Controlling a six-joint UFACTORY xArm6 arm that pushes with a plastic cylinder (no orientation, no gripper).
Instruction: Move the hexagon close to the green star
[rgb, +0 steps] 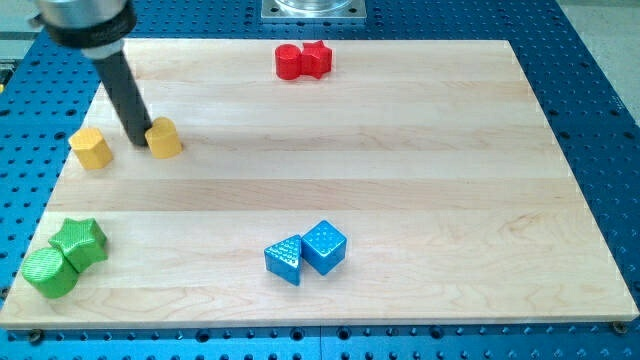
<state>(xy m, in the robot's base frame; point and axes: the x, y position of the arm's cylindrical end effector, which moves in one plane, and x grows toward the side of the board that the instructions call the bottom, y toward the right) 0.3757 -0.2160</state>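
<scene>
A yellow hexagon block (91, 148) lies near the board's left edge. A second yellow block (164, 137), with a rounded top, lies to its right. My tip (137, 141) is between the two, right against the left side of the rounded yellow block and a short gap to the right of the hexagon. The green star (80, 242) sits at the view's bottom left, well below the hexagon, touching a green cylinder (49, 272).
A red cylinder (289, 62) and a red star (318, 58) touch at the view's top centre. A blue triangle (284, 259) and a blue cube (324, 246) touch at bottom centre. The wooden board (420, 150) rests on a blue perforated table.
</scene>
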